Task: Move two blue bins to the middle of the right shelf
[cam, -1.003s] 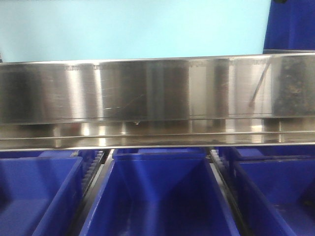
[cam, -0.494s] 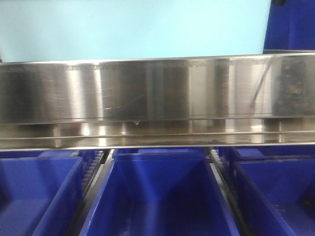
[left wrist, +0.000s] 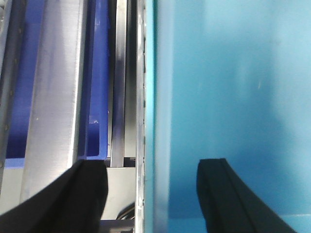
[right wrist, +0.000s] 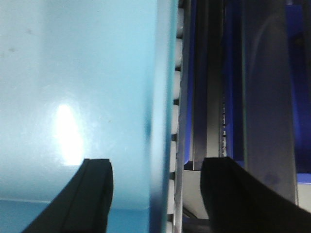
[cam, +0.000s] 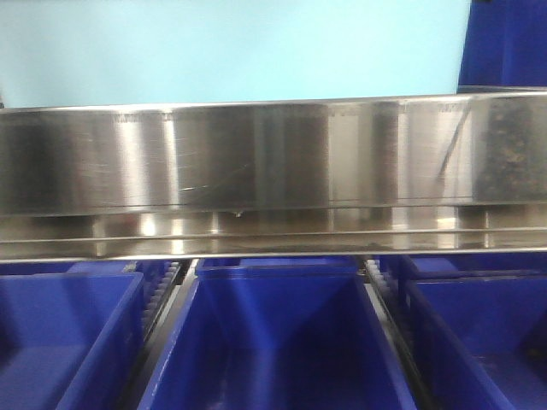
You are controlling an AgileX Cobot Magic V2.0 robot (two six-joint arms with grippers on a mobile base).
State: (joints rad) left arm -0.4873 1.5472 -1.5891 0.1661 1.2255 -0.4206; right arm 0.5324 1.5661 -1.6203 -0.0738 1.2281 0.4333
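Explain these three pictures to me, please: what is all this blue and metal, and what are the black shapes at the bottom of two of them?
This is a two-armed robot on a mobile base, seen through its own cameras. The front camera looks at a rack: a shiny steel rail runs across, a pale blue bin shows above it, and dark blue bins sit below. The other two cameras ride on the wrists. The black shapes are the left fingers and the right fingers. Each pair stands apart, one finger inside the pale bin and one outside, astride its wall. They look open, not yet pinching it.
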